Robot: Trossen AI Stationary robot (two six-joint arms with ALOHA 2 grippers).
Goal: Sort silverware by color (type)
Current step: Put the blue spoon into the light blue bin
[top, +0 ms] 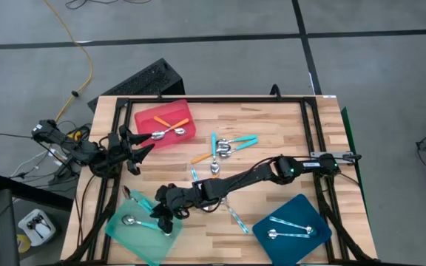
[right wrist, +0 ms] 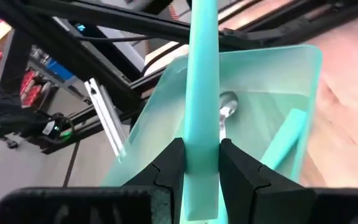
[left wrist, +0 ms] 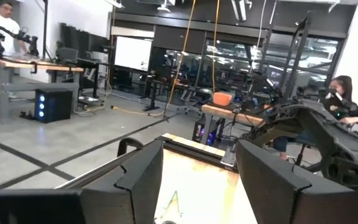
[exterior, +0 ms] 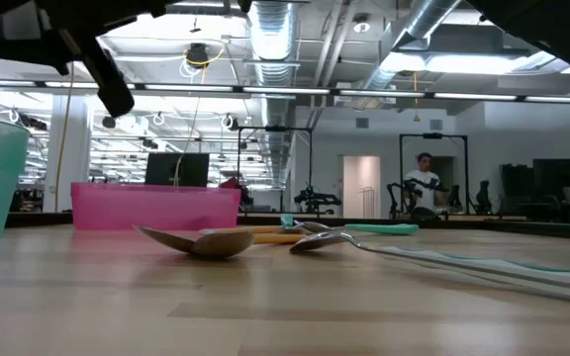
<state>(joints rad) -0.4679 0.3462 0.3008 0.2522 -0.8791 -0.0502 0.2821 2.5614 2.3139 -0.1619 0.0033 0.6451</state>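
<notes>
My right gripper (top: 165, 214) reaches across the table to the mint-green tray (top: 135, 240) at the near left and is shut on a turquoise-handled spoon (right wrist: 202, 74). Two spoons lie flat in that tray. Orange-handled spoons (top: 170, 127) lie in the red tray (top: 146, 117) at the far left. Pale blue spoons (top: 291, 232) lie in the dark-blue tray (top: 305, 207) at the near right. Loose turquoise (top: 231, 144) and orange (top: 202, 157) spoons lie on the table's middle. My left gripper (top: 135, 144) hangs open by the left edge, next to the red tray. My right gripper pinches the spoon's flat turquoise handle (right wrist: 201, 163) between its two fingers, close to the handle's free end (right wrist: 199, 208). The fingers lie across the handle. The spoon sticks out forward over the mint-green tray, and its bowl is out of the picture.
More loose spoons (top: 235, 218) lie between the mint-green and dark-blue trays, under my right arm. A black frame (top: 313, 125) runs round the wooden table. In the low view, spoon bowls (exterior: 201, 242) rest on the wood before the pink-looking tray (exterior: 156, 206).
</notes>
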